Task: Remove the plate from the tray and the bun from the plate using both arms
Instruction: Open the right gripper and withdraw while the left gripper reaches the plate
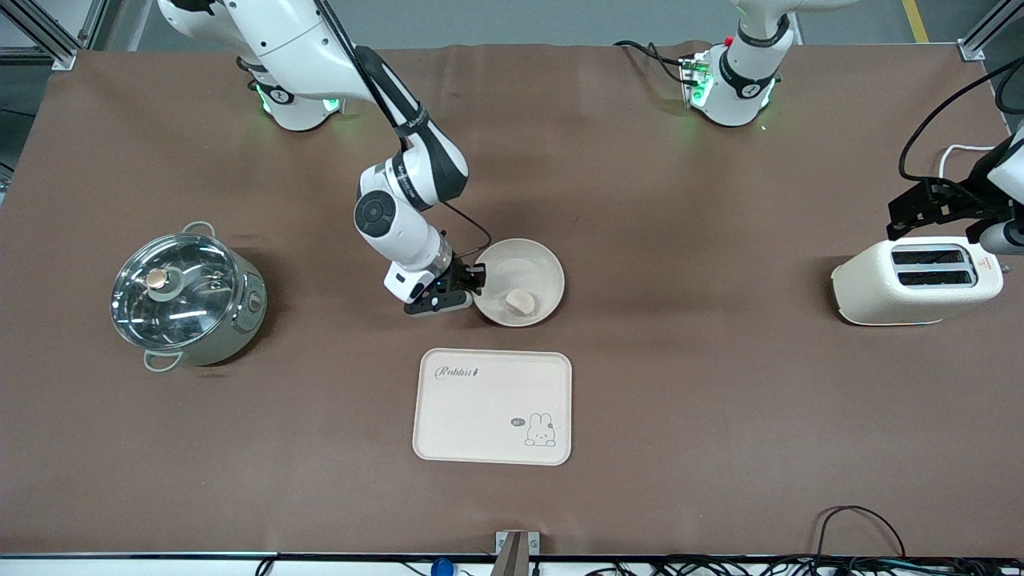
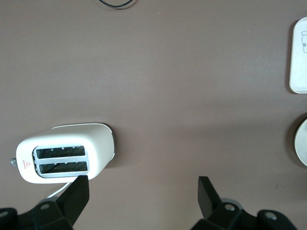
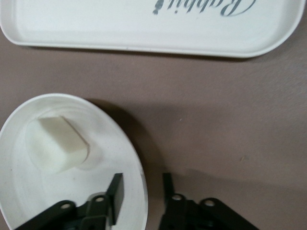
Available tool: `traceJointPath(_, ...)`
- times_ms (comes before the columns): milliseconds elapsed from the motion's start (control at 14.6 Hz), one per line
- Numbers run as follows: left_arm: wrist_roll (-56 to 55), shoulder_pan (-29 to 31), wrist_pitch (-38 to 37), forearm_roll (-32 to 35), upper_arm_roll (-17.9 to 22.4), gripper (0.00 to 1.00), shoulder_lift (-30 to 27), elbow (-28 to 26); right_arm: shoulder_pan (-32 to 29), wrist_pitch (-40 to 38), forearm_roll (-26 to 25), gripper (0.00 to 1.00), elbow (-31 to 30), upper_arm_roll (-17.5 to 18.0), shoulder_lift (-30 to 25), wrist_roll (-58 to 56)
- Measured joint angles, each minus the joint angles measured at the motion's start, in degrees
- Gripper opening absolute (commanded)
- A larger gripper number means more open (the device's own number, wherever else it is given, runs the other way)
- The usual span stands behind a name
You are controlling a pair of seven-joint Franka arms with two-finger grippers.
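Observation:
The round cream plate (image 1: 534,264) sits on the brown table, just farther from the front camera than the rabbit tray (image 1: 494,406). The small pale bun (image 1: 519,302) lies in the plate. My right gripper (image 1: 478,282) is low at the plate's rim on the side toward the right arm's end. It is open, with one finger inside the plate and one outside, as the right wrist view (image 3: 141,189) shows with the plate (image 3: 110,139) and bun (image 3: 55,143). My left gripper (image 1: 908,220) is open and empty in the air over the toaster (image 1: 916,280), and it also shows in the left wrist view (image 2: 144,191).
A steel pot with a glass lid (image 1: 184,296) stands toward the right arm's end. The white toaster (image 2: 67,155) stands toward the left arm's end. The tray's edge (image 2: 300,57) and the plate's edge (image 2: 302,141) show in the left wrist view. Cables lie along the table's front edge.

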Motion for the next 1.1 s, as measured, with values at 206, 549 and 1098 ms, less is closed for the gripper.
traceJointPath(206, -3.41, -0.25, -0.97, 0.0, -0.06, 1.0, 0.0, -0.16, -1.79, -5.85, 0.0, 1.0, 2.32, -0.73, -1.69, -0.02)
traceJointPath(549, -10.02, -0.78, -3.46, -2.13, -5.43, 1.0, -0.18, -0.43, -11.08, -24.03, -4.31, 1.0, 6.48, -2.48, -13.04, -1.06)
traceJointPath(1098, -33.94, -7.86, 17.62, -6.85, -15.86, 1.0, 5.13, -13.02, -29.32, -51.54, -23.05, 1.0, 15.64, -2.86, -25.74, -5.32)
